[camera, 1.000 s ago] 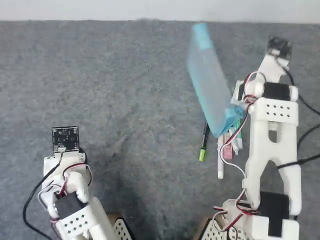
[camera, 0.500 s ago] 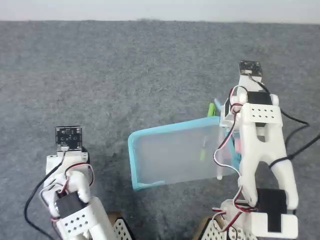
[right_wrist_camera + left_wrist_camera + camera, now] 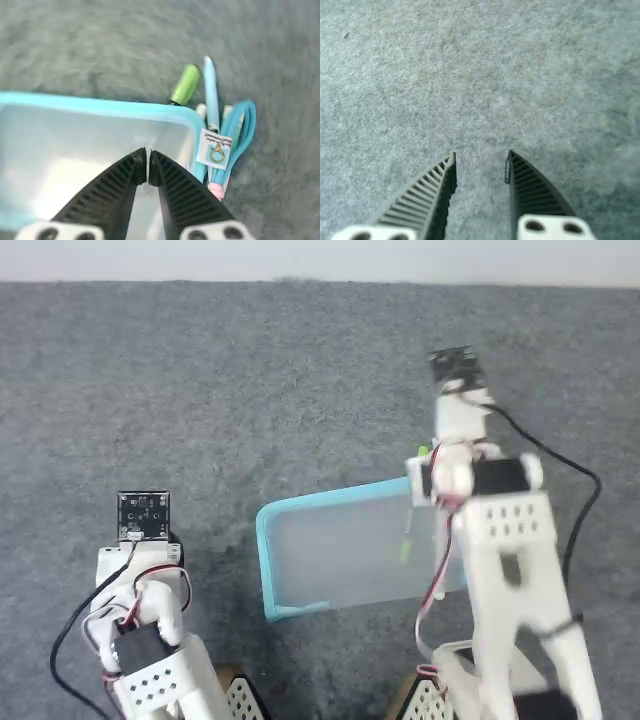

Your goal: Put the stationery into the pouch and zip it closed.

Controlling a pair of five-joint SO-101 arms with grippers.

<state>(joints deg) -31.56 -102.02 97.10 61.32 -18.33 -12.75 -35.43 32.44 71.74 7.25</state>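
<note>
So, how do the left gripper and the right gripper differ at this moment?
The left gripper is open, with a clear gap between its fingers; the right gripper is shut. The left gripper is above grey carpet; the right gripper is above the blue-edged pouch. Both have dark ribbed fingers.

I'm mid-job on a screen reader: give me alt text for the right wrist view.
The right arm's jaws are shut over a clear pouch with a blue rim, lying flat on grey carpet. Past the pouch's edge stick out a green-capped pen, a light blue pen and a blue cord loop with a small tag.
</note>
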